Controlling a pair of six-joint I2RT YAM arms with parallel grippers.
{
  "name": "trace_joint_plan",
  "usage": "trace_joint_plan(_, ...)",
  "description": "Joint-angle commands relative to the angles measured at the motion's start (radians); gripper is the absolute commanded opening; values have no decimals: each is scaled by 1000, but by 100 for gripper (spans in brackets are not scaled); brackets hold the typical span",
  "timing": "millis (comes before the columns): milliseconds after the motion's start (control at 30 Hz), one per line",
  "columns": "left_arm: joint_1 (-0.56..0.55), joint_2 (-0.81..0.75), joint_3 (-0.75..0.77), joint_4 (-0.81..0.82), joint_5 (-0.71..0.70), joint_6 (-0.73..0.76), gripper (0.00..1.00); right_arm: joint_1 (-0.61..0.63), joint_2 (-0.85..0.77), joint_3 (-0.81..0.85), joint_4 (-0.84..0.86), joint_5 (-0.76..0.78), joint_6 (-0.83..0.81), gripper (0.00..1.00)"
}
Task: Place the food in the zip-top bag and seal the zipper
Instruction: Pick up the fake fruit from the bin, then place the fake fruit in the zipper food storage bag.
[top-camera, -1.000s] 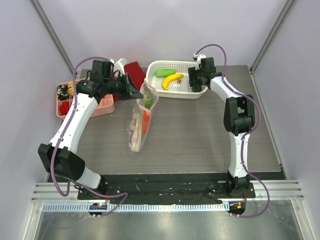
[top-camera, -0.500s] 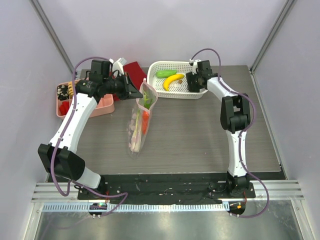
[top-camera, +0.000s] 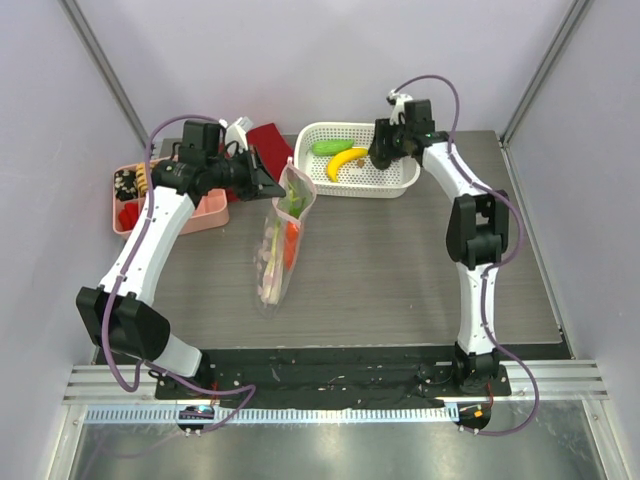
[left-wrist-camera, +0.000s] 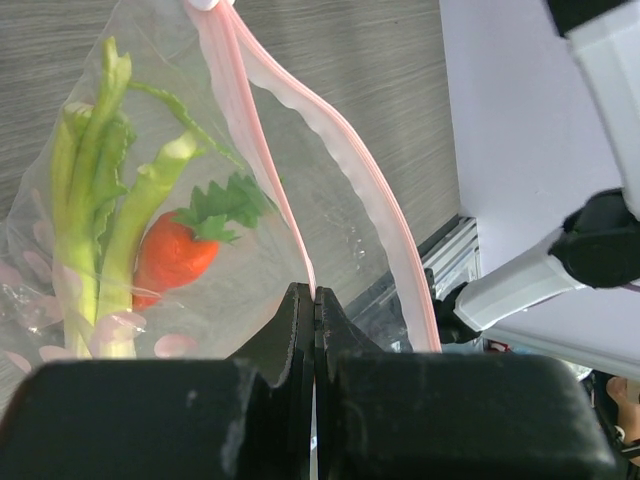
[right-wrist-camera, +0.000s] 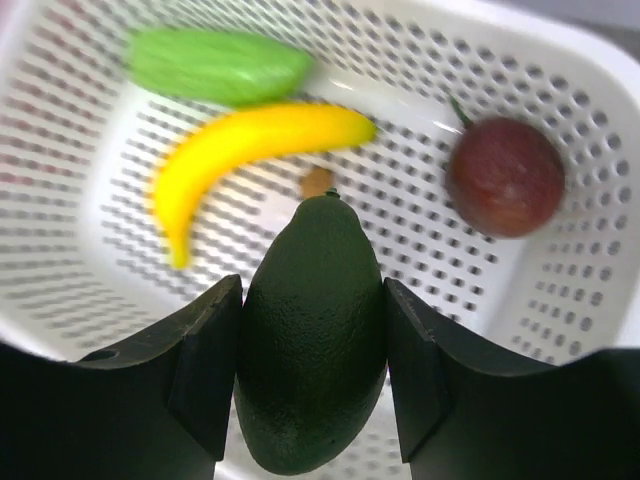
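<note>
The zip-top bag (top-camera: 279, 245) stands on the table, mouth up, with a green-and-white leek (left-wrist-camera: 85, 200) and an orange-red piece (left-wrist-camera: 175, 255) inside. My left gripper (left-wrist-camera: 315, 292) is shut on one pink zipper (left-wrist-camera: 255, 150) lip, so the mouth gapes. My right gripper (right-wrist-camera: 312, 290) is over the white basket (right-wrist-camera: 600, 100), shut on a dark green avocado-shaped piece (right-wrist-camera: 312, 340) of food, with both pads against its sides. A yellow banana (right-wrist-camera: 240, 145), a light green piece (right-wrist-camera: 215, 65) and a dark red round piece (right-wrist-camera: 505, 178) lie in the basket.
The basket (top-camera: 400, 185) sits at the back of the table, right of the bag. A pink tray (top-camera: 205, 215) with small bits lies at the back left, under the left arm. A red object (top-camera: 268, 140) sits behind the left gripper (top-camera: 272, 185).
My right gripper has swung from the basket's right wall to over its inside, and its jaws have narrowed onto the dark green piece. The left arm and bag have not moved.
</note>
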Motion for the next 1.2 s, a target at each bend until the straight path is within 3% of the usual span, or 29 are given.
trace_joint_plan(0,4,-17,-15,44,22,-8,0,-1,-275,-37,261,-282,285,1)
trace_joint_plan(100,1,-22,-17,45,26,-10,0,19,-397,-142,429,-385,477,1)
trace_joint_plan(267,-3,-36,-1,48,26,-8,0,129,-526,-242,505,-437,593,1)
trace_joint_plan(500,-3,-55,20,48,43,-8,0,297,-621,-344,421,-448,504,1)
trace_joint_plan(700,-3,-82,3,85,78,-31,0,341,-638,-425,358,-435,504,1)
trace_joint_plan(833,-3,-94,-4,117,84,-48,0,387,-643,-437,314,-481,505,7)
trace_joint_plan(967,-3,-111,-4,134,80,-51,0,397,-680,-469,292,-513,507,21)
trace_joint_plan(1000,-3,-114,-8,140,77,-54,0,395,-684,-471,292,-523,510,34)
trace_joint_plan(1067,-3,-121,-9,152,68,-56,0,395,-692,-468,294,-559,533,44)
trace_joint_plan(1100,-3,-123,-14,159,65,-59,0,395,-692,-463,294,-567,540,57)
trace_joint_plan(1167,-3,-123,-15,168,68,-65,0,390,-697,-445,292,-572,556,66)
